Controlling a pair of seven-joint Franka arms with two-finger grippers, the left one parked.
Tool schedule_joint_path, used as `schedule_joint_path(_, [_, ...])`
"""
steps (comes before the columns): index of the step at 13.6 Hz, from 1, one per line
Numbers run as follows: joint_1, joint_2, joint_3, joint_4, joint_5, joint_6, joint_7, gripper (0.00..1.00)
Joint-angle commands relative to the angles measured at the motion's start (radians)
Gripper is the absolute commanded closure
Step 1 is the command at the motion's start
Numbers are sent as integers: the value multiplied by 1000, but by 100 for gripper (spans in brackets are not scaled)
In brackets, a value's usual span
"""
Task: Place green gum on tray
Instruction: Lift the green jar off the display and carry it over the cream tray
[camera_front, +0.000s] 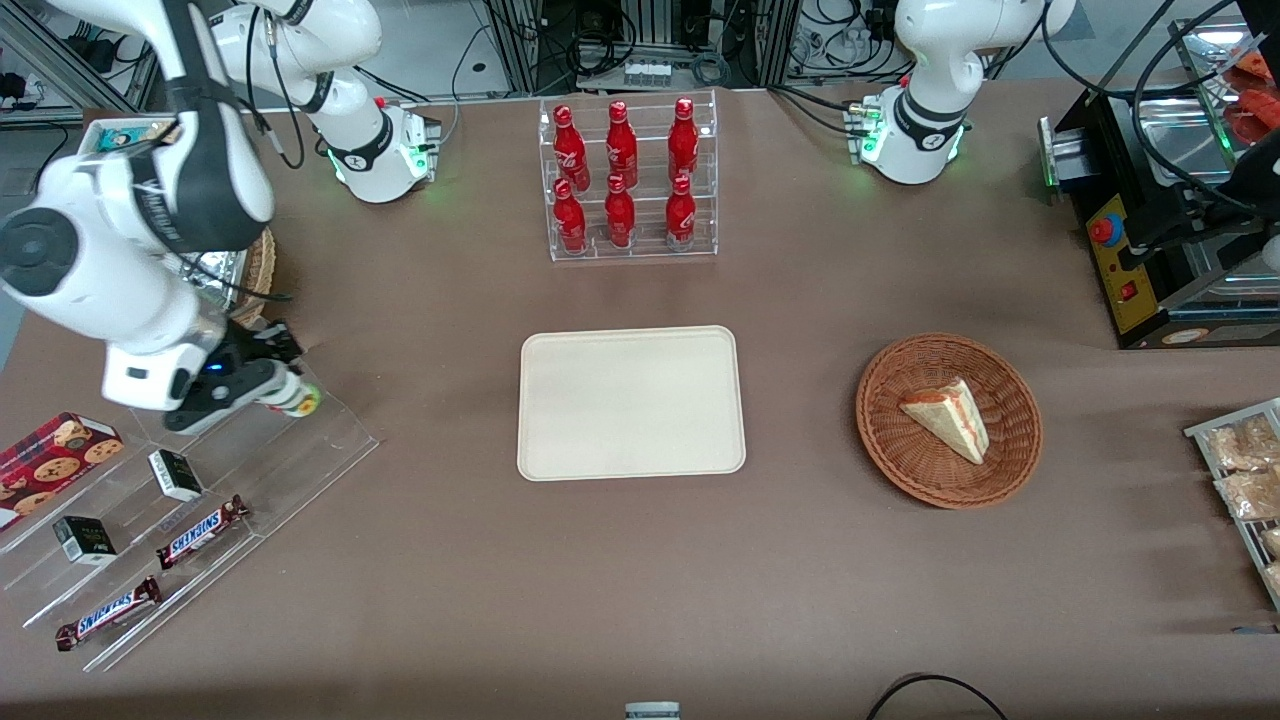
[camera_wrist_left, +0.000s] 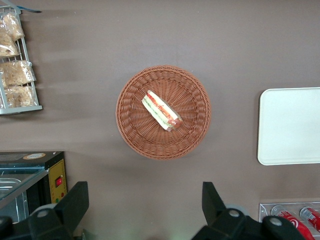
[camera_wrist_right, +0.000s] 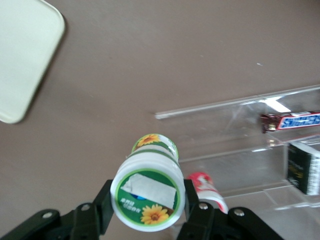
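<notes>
My right gripper (camera_front: 285, 393) is over the edge of the clear acrylic rack (camera_front: 330, 440), toward the working arm's end of the table. It is shut on the green gum (camera_front: 300, 400), a small white bottle with a green-and-white lid and a sunflower label. In the right wrist view the gum (camera_wrist_right: 148, 192) sits between the black fingers (camera_wrist_right: 102, 202), held by its sides. A similar bottle with a red lid (camera_wrist_right: 206, 186) lies beside it in the rack. The cream tray (camera_front: 630, 402) lies bare at the table's middle, well apart from the gripper; its corner shows in the wrist view (camera_wrist_right: 25, 55).
The rack also holds Snickers bars (camera_front: 200, 532), small dark boxes (camera_front: 176, 474) and a cookie box (camera_front: 55, 455). A stand of red bottles (camera_front: 628, 180) is farther from the front camera than the tray. A wicker basket (camera_front: 1000, 470) with a sandwich sits toward the parked arm's end.
</notes>
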Motion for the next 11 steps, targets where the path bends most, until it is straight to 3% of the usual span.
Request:
schedule_joint_path(1, [91,26,-9,28,2,-30,153,100])
schedule_joint_path(8, [298,164,-9,122,54,-15,532,100])
schedule_joint_path(11, [381,232,-10,161,125,29,635,100])
